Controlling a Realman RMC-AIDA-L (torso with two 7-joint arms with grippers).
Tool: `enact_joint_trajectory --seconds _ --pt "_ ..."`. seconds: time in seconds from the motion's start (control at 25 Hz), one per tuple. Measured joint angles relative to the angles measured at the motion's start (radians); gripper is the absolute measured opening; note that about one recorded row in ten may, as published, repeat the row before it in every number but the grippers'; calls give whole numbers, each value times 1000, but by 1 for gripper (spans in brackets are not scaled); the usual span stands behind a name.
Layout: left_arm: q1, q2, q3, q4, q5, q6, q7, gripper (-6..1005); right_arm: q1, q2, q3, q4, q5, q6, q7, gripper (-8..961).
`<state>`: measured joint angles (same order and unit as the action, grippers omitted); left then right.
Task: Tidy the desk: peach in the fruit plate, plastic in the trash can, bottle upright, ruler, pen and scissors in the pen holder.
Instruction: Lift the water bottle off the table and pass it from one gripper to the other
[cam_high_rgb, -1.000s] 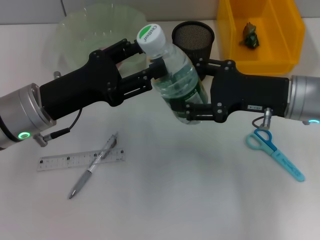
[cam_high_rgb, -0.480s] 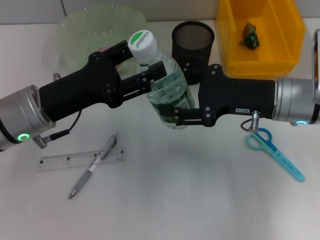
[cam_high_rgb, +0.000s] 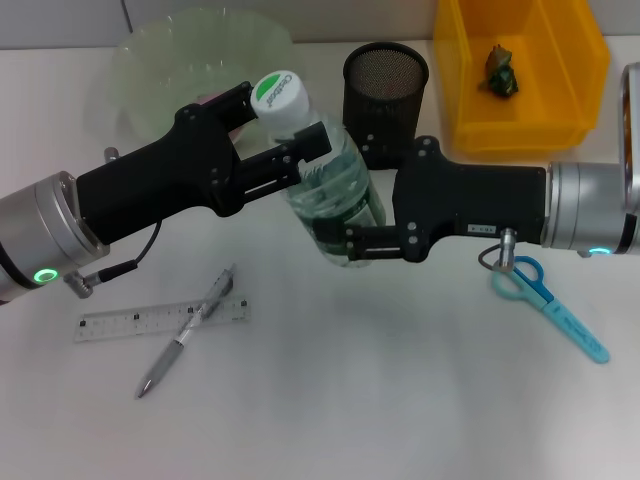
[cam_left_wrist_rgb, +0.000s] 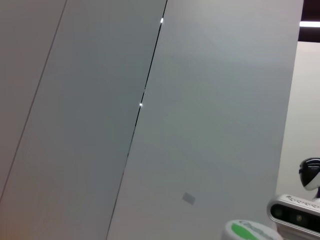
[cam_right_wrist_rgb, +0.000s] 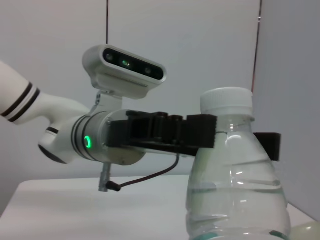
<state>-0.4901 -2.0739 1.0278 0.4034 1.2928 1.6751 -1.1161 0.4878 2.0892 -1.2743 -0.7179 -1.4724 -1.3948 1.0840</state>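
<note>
Both claws are clamped on the bottle (cam_high_rgb: 325, 185), left claw (cam_high_rgb: 300, 150) at the neck, right claw (cam_high_rgb: 345, 240) low down; it looks water-heavy, smooth and slippery.

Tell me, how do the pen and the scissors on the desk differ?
The pen is slim and silver-grey, and it lies across the clear ruler. The scissors are blue with ring handles and lie alone on the white desk. The pen is on the robot's left side, the scissors on its right. Both lie flat, outside the pen holder.

Bright even light, soft faint shadows.
</note>
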Motion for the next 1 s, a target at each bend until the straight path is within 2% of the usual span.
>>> enact_joint_trajectory --seconds 0.32,0.8,1.0 --pt "2 0 -1 -4 -3 0 5 742 0 0 -11 0 0 2 0 759" --pt "2 1 -9 -12 -5 0 13 624 0 0 -11 -1 12 -4 0 759" --pt "-1 2 -3 -12 -6 -1 13 500 0 0 -11 0 12 -3 0 759"
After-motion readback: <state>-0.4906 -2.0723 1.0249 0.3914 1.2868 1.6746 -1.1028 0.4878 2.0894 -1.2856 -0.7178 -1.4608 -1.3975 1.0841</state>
